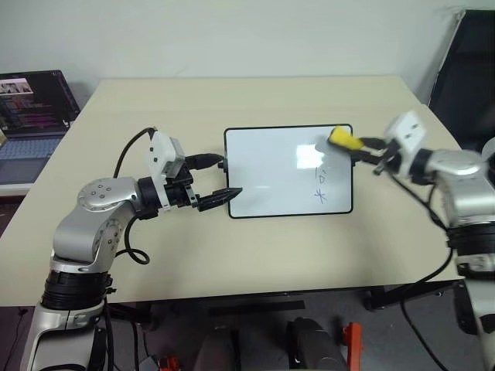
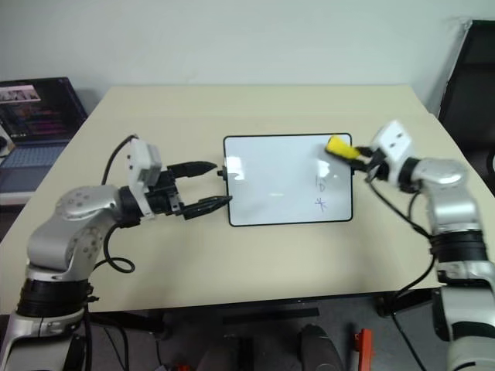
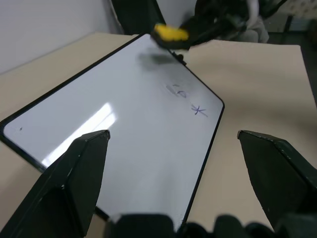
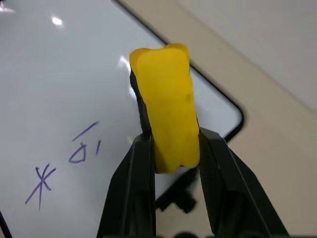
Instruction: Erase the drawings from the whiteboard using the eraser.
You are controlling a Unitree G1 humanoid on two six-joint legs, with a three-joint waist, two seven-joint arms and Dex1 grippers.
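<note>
Beige table (image 1: 255,255): my right gripper (image 4: 171,148) clamps the eraser (image 4: 166,124) over the whiteboard (image 1: 263,178); left gripper (image 2: 203,187) gapes empty. Drawings (image 4: 64,163) apparently remain unerased.

Head stereo pair looks down over whiteboard (image 1: 288,171); wrist views close, oblique, possibly sharing its corner

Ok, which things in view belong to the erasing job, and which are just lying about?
For the job:
- whiteboard
- drawings in blue marker on it
- eraser, yellow, held in the right tool
- left tool, open at the board's edge

Lying about:
- laptop
- black chair
</note>
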